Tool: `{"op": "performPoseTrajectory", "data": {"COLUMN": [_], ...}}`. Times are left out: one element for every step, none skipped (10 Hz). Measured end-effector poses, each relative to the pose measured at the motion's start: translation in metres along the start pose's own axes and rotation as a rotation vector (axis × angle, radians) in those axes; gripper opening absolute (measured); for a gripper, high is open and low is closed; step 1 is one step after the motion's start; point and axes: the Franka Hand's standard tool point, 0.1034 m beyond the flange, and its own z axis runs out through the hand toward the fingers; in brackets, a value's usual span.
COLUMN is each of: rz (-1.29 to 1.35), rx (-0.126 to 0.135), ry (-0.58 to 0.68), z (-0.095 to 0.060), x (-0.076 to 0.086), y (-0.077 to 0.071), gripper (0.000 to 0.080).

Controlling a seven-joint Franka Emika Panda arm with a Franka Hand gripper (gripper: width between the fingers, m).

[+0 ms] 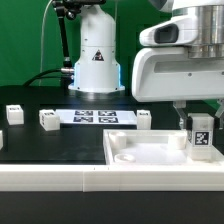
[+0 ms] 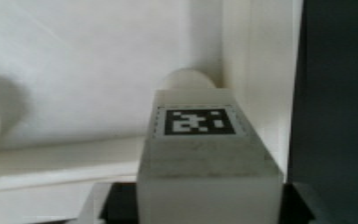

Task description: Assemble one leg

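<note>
Exterior view: arm reaches down at the exterior view's right. The gripper (image 1: 199,124) sits directly over the leg (image 1: 200,137), jaws closed onto its upper part. The leg is upright, marker tag facing the camera.

The leg stands at the exterior view's right end of the wide flat white panel (image 1: 140,152), over the corner area there. Whether its lower end touches the panel cannot be told.

Wrist view: the leg (image 2: 202,160) fills the middle of the frame and runs straight out from the gripper (image 2: 202,203). Dark jaw parts are tight against both its sides at the near end. The tag is on the face toward the camera. Pale panel surface (image 2: 69,120) lies behind it, with a rounded knob beside the leg's far end.

Elsewhere on the black table (image 1: 30,140):
- Marker board (image 1: 95,117), flat, near the middle and in front of the robot base (image 1: 95,65).
- Three other small white posts (image 1: 48,120) are spaced along the same row. All lie well apart from the held leg.
</note>
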Motion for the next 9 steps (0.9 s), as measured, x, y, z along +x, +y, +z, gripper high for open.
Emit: {"op": "performPoseTrajectory", "data": {"rz": [0.151,0.313,0.459,0.583,0.71,0.796,0.846,0.887,0.901], "rx": [0.005,-0.001,-0.008,-0.015,-0.023,-0.026,-0.016,-0.008,-0.007], "ry": [0.003,0.005,0.012,0.02,0.024,0.022,0.016,0.009,0.008], "z": [0.0003,0.0008,0.0012,0.0014,0.0013,0.0013,0.0011,0.0012,0.0014], "x": [-0.0001,-0.0004,-0.0002,-0.0005,-0.001,-0.0012,-0.0003,-0.0005,-0.0009], "y": [0.001,0.0015,0.0019,0.0024,0.0032,0.0036,0.0059,0.0065,0.0056], "gripper": [0.029,0.029,0.0291,0.0291,0.0291,0.0291,0.0291,0.0291,0.0362]}}
